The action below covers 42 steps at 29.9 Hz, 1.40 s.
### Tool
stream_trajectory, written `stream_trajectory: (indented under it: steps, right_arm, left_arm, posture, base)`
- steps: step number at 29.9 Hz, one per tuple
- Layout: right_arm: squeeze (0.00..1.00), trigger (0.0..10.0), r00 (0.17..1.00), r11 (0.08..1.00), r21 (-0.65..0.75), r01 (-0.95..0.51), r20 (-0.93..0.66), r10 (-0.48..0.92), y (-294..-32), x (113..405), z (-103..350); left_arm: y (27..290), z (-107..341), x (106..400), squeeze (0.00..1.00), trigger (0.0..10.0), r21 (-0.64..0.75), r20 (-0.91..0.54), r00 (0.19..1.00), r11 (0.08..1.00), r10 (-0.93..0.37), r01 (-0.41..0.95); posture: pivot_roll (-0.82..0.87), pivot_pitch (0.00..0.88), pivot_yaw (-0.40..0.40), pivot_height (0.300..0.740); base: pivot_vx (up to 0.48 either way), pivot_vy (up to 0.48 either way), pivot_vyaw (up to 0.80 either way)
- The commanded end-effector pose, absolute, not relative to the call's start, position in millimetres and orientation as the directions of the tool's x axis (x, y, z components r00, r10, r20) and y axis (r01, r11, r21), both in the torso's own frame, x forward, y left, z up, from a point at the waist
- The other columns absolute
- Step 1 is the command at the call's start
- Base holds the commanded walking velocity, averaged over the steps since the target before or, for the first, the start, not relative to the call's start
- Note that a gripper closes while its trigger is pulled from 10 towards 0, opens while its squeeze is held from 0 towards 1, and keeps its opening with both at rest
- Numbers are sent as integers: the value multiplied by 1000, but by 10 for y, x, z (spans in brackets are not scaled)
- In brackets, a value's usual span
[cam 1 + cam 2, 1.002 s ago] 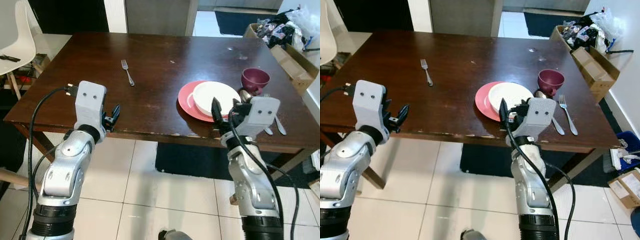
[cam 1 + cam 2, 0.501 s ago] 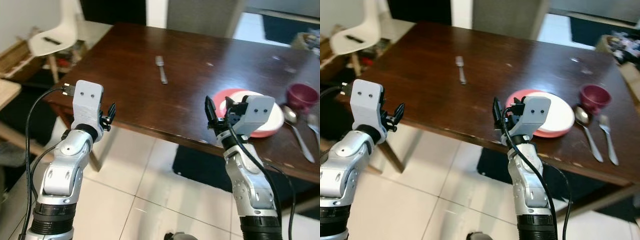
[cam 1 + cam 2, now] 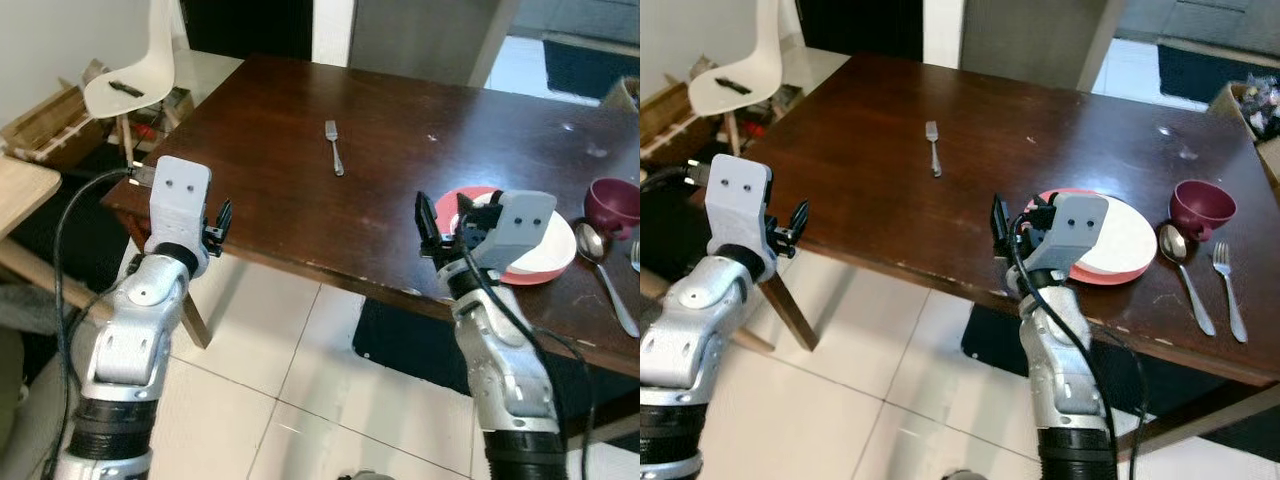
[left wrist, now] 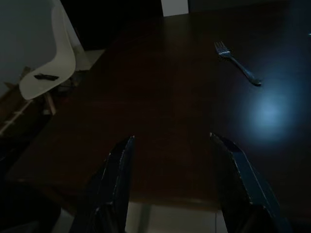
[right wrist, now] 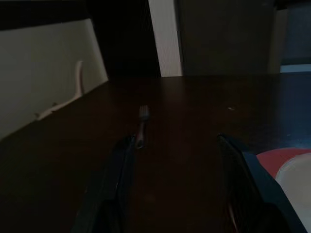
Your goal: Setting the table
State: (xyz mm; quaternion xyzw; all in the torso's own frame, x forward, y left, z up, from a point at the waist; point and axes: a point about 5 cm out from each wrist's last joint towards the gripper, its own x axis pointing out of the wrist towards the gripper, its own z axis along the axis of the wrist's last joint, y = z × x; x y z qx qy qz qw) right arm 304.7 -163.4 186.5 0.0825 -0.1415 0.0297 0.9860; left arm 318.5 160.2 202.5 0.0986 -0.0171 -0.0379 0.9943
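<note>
Nearest, both silver arms are raised at the near edge of the dark, glossy wooden table (image 3: 300, 200). The left gripper (image 4: 172, 184) and right gripper (image 5: 177, 184) each hold their long black fingers spread, grasping nothing. Beyond the right gripper a round white plate (image 3: 1135, 240) sits on a red one (image 3: 1110, 275), with a spoon (image 3: 1180, 265), second fork (image 3: 1228, 290) and maroon cup (image 3: 1202, 207) beside. Farther out, mid-table, lies a slim metal fork (image 3: 334, 147).

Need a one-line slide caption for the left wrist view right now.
Left gripper, jaws open and empty, faces the dark table toward a lone fork.
</note>
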Motion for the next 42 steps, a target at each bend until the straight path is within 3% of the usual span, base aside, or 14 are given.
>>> stream_trajectory:
  steps: [1,11,18,28,31,42]
  right_arm:
    - [0,10000,954,982,162,-100,297,48,-1593,3050,1889]
    - [0,10000,950,980,161,-116,305,62,-1585,3059,1909]
    - [0,10000,952,987,141,-80,305,33,-1668,3079,1923]
    - [0,10000,957,993,106,-51,289,18,-1753,3114,1929]
    - [0,10000,961,994,97,-49,275,21,-1772,3136,1914]
    - [0,10000,962,969,34,-245,129,239,-1671,3482,1903]
  left_arm:
    - [1657,1977,3191,0,10000,204,14,998,978,-57,53]
    - [1637,1978,3193,0,10000,201,17,998,978,-65,60]
    - [1547,1970,3172,0,10000,205,12,989,969,-145,139]
    - [1348,1977,3020,0,10000,156,-33,912,899,-410,409]
    - [1346,1978,3007,0,10000,175,-45,899,882,-436,437]
    - [1498,2131,3301,0,10000,251,-100,940,906,-325,340]
  posture:
    - [-21,36,58,740]
    - [-21,35,56,740]
    - [-24,28,58,740]
    - [-22,29,58,740]
    - [-18,30,60,740]
    - [14,74,65,740]
  base:
    - [480,0,0]
    - [480,0,0]
    - [480,0,0]
    - [198,0,0]
    - [0,0,0]
    - [0,0,0]
